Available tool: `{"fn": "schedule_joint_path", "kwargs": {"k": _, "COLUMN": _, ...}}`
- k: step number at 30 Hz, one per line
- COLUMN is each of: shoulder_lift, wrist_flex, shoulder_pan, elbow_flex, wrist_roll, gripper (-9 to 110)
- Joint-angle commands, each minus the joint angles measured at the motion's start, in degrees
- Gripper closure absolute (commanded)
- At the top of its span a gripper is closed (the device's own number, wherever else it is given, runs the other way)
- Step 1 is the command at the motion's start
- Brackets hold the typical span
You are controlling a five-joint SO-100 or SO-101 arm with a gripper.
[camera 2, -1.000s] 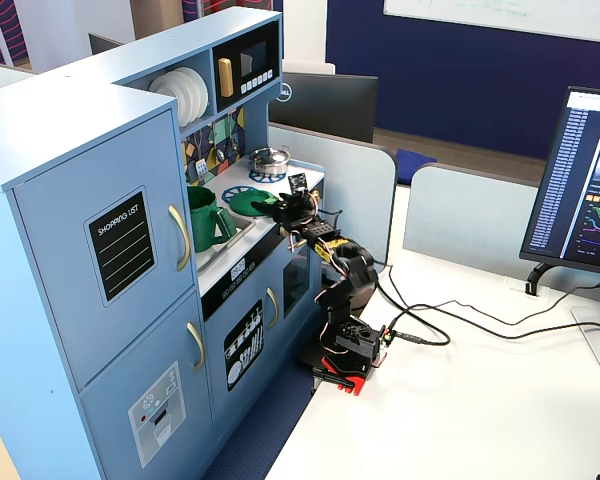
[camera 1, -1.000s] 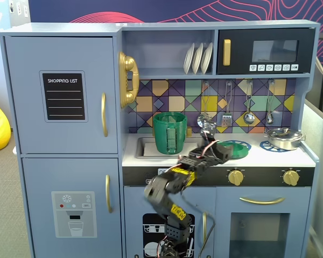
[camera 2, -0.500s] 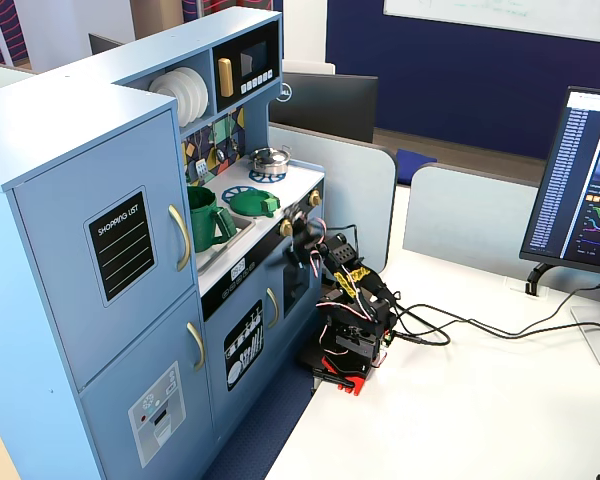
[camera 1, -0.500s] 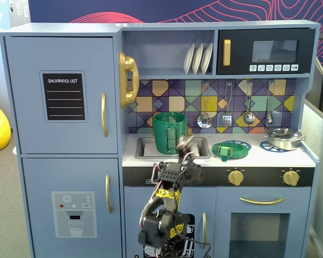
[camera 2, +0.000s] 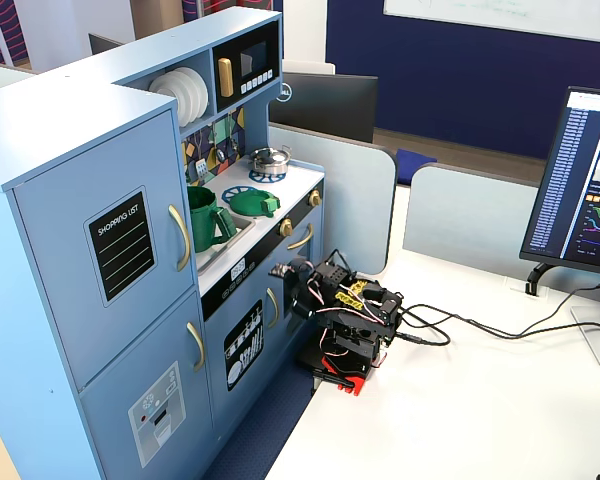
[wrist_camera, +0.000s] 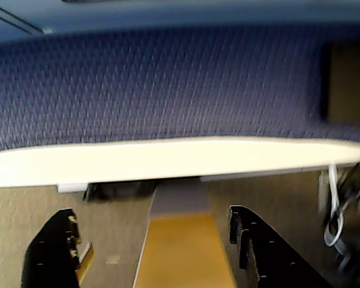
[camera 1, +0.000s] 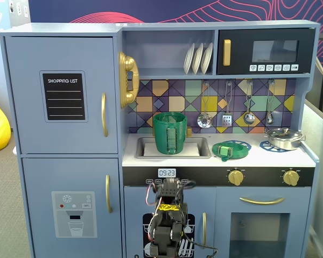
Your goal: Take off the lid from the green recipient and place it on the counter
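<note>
The green recipient (camera 1: 170, 133) stands upright in the sunken sink with no lid on it; it also shows in the other fixed view (camera 2: 208, 218). The green lid (camera 1: 229, 150) lies flat on the white counter (camera 1: 258, 157), on a blue burner ring right of the sink, and shows there in the other fixed view (camera 2: 252, 203). My gripper (camera 2: 283, 270) is low in front of the kitchen, below counter height, away from both. In the wrist view the gripper (wrist_camera: 150, 225) is open and empty, with floor, cables, a yellow-orange block, a white strip and a blue woven surface in view.
A silver pot (camera 1: 284, 138) sits on the right burner. Utensils hang on the tiled back wall and plates stand on the shelf above. The arm's base (camera 2: 340, 365) is on a white desk with cables, and a monitor (camera 2: 585, 180) stands to the right.
</note>
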Motion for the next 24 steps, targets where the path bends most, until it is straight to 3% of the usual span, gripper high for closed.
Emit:
{"fn": "schedule_joint_path", "kwargs": {"k": 1, "shoulder_lift": 1.49, "wrist_flex": -2.64, "shoulder_pan": -1.32, "elbow_flex": 3.34, "wrist_roll": 1.23, "gripper": 80}}
{"fn": "schedule_joint_path", "kwargs": {"k": 7, "shoulder_lift": 1.05, "wrist_flex": -1.05, "shoulder_pan": -2.72, "elbow_flex": 3.43, "wrist_roll": 5.27, "gripper": 82}}
{"fn": "schedule_joint_path", "kwargs": {"k": 16, "shoulder_lift": 6.15, "wrist_flex": 13.10, "shoulder_pan": -0.09, "elbow_flex": 3.43, "wrist_roll": -2.90, "gripper": 82}}
{"fn": "schedule_joint_path", "kwargs": {"k": 19, "shoulder_lift": 6.15, "wrist_flex": 14.06, "shoulder_pan": 0.09, "elbow_flex": 3.43, "wrist_roll": 1.14, "gripper": 82}}
{"fn": "schedule_joint_path", "kwargs": {"k": 22, "shoulder_lift": 6.15, "wrist_flex": 15.56, "shoulder_pan": 0.09, "elbow_flex": 3.43, "wrist_roll": 12.04, "gripper": 82}}
{"fn": "schedule_joint_path", "kwargs": {"k": 24, "shoulder_lift": 6.15, "wrist_flex": 15.73, "shoulder_pan": 0.09, "elbow_flex": 3.43, "wrist_roll": 10.46, "gripper": 82}}
